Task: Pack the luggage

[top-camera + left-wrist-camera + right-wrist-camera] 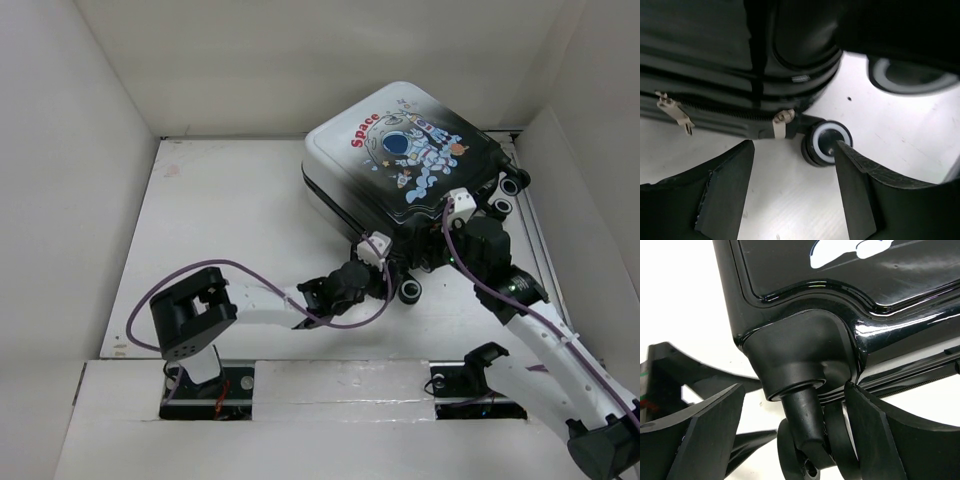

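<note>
The luggage lies flat and closed at the back right of the table, astronaut print up, its wheels toward the arms. My left gripper is at its near corner, low over the table. In the left wrist view this gripper stands open over bare table, and a black-and-white wheel sits just past its right fingertip. Two beige zipper pulls hang from the closed zip. My right gripper is at the wheel end. In its own view the right gripper is open around a caster stem.
White walls enclose the table on the left, back and right. More casters stick out of the case's right end, and one sits near the front. A raised white ledge runs along the near edge by the arm bases.
</note>
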Controlling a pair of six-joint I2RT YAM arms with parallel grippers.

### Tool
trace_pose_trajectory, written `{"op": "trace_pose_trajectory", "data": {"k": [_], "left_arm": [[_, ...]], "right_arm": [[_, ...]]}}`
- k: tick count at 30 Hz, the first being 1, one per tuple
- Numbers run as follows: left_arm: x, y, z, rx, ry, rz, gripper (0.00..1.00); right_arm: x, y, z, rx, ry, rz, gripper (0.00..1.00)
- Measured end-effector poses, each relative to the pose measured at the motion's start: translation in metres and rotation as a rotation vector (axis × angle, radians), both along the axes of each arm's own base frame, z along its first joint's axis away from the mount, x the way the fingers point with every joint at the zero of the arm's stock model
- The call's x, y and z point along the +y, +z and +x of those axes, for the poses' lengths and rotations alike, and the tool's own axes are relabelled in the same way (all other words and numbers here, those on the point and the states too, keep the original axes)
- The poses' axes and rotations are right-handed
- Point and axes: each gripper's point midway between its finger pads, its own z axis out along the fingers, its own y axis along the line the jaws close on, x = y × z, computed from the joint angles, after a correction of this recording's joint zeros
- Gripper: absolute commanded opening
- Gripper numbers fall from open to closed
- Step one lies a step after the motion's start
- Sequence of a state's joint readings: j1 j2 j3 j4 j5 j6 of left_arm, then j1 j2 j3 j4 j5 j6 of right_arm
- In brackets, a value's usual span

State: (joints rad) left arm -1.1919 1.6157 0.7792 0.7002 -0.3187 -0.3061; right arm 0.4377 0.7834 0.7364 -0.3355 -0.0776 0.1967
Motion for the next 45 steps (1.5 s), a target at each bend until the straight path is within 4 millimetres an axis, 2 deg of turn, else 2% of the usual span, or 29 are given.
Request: {"op": "trace_pose_trajectory", "data": {"k": [7,12,13,17,20,25,26,28,29,30,32,33,35,36,41,45], "left_arm": [[-0.003,-0.002,0.031,-0.003,0.061,0.018,0.58],[-0.007,-0.004,0.040,-0.025,0.089,0.050,0.53],[-0.007,-0.004,0.040,-0.026,0.090,0.055,0.49],[-0.009,-0.006,0.041,-0.025,0.087,0.058,0.42],[-0.010,-0.007,0.042,-0.025,0.088,0.059,0.30],[-0.012,-0.011,0.042,-0.025,0.077,0.062,0.18],[-0.012,-0.011,0.043,-0.025,0.076,0.063,0.13],[-0.012,-0.013,0.043,-0.021,0.071,0.065,0.02],[-0.012,-0.014,0.043,-0.019,0.067,0.066,0.00],[-0.013,-0.016,0.042,-0.016,0.062,0.069,0.00],[-0.014,-0.022,0.041,-0.007,0.049,0.078,0.00],[-0.014,-0.026,0.041,-0.002,0.044,0.085,0.00],[-0.015,-0.029,0.041,0.000,0.036,0.086,0.00],[-0.015,-0.029,0.041,-0.002,0.035,0.086,0.00],[-0.007,-0.026,0.044,-0.023,0.042,0.082,0.00],[0.015,-0.028,0.057,-0.026,0.099,0.091,0.00]], "right_arm": [[0.000,-0.001,0.000,0.003,0.005,0.000,0.85],[-0.001,-0.002,0.002,-0.003,0.005,-0.009,0.77],[-0.002,-0.003,0.002,-0.004,0.004,-0.010,0.77],[-0.002,-0.006,0.004,-0.007,0.004,-0.016,0.77],[-0.001,-0.010,0.005,-0.002,0.005,-0.021,0.80],[0.002,-0.020,0.005,0.029,0.019,-0.025,0.82],[0.002,-0.021,0.005,0.029,0.019,-0.024,0.72],[0.001,-0.024,0.006,0.030,0.015,-0.027,0.61],[0.001,-0.023,0.007,0.029,0.011,-0.021,0.53],[0.001,-0.023,0.007,0.028,0.012,-0.021,0.35],[0.001,-0.024,0.007,0.030,0.013,-0.022,0.26],[0.001,-0.024,0.008,0.030,0.012,-0.021,0.14],[0.002,-0.024,0.008,0.030,0.012,-0.018,0.07],[0.002,-0.024,0.008,0.026,0.012,-0.016,0.00],[-0.001,-0.023,0.006,0.007,-0.002,0.018,0.00],[-0.002,-0.024,0.002,-0.006,-0.012,0.041,0.00]]}}
